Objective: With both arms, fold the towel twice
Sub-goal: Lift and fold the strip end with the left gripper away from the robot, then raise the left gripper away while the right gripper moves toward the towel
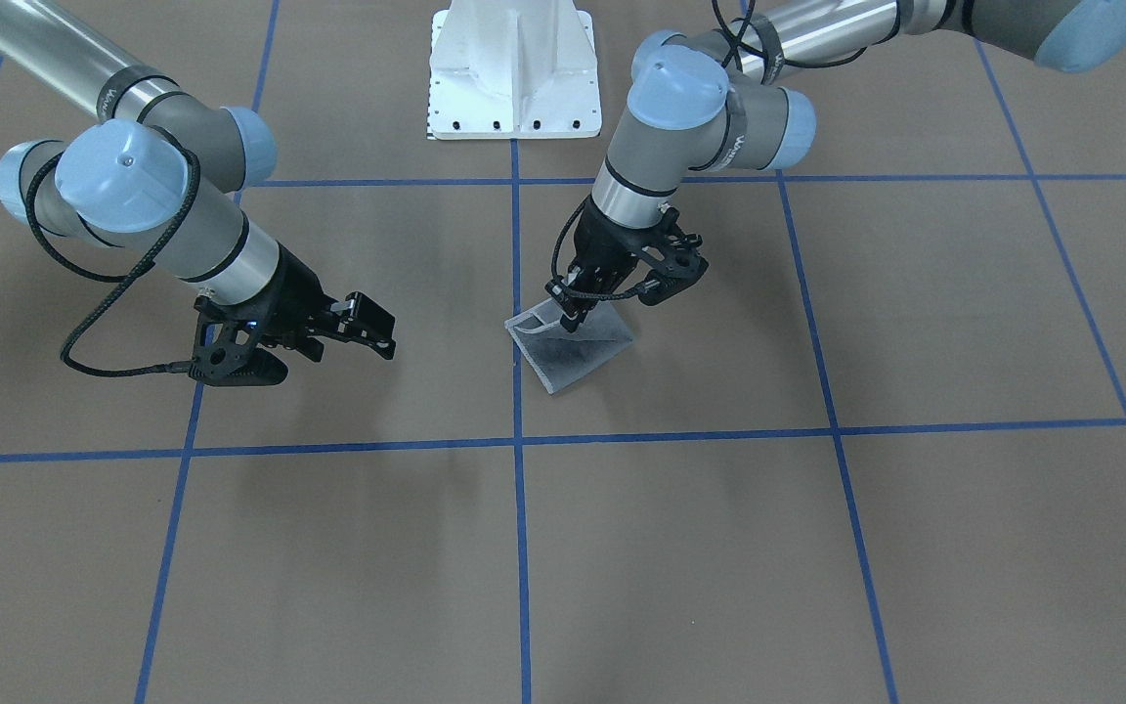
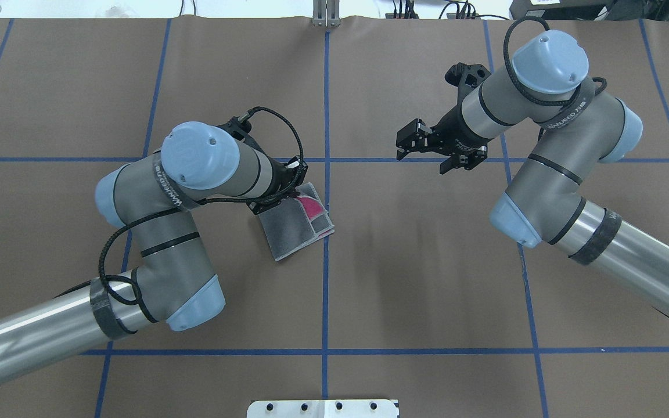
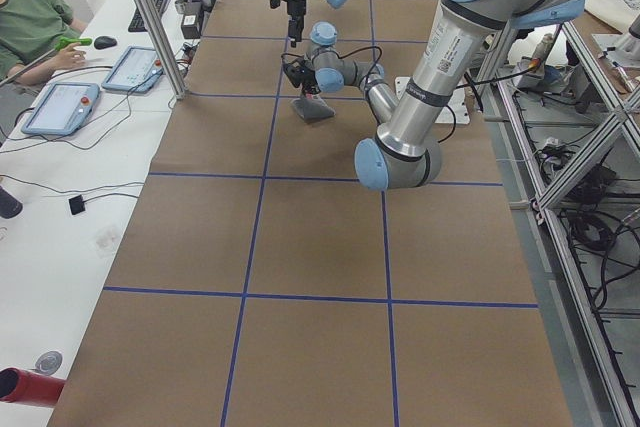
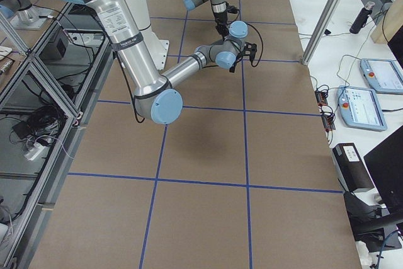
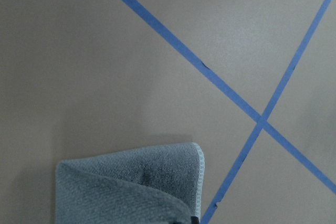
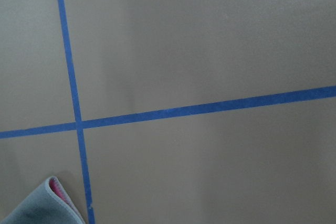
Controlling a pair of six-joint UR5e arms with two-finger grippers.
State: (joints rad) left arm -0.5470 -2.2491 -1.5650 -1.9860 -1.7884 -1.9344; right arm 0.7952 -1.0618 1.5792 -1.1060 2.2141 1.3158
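The towel (image 1: 578, 350) lies folded on the brown table near the centre, grey face up. A pink patch (image 2: 311, 204) shows at its far corner in the overhead view. My left gripper (image 1: 571, 315) stands over the towel's robot-side edge and is shut on a raised fold of it. It also shows in the overhead view (image 2: 295, 187). The left wrist view shows the grey fold (image 5: 131, 182) just below the camera. My right gripper (image 1: 377, 332) is open and empty, hovering above the table well clear of the towel. It also shows in the overhead view (image 2: 424, 152). The right wrist view catches one towel corner (image 6: 42, 205).
Blue tape lines (image 1: 516, 440) divide the brown table into squares. The white pedestal base (image 1: 514, 78) stands at the robot's side. In the exterior left view an operator (image 3: 30, 22) sits at a side bench with tablets (image 3: 62, 107).
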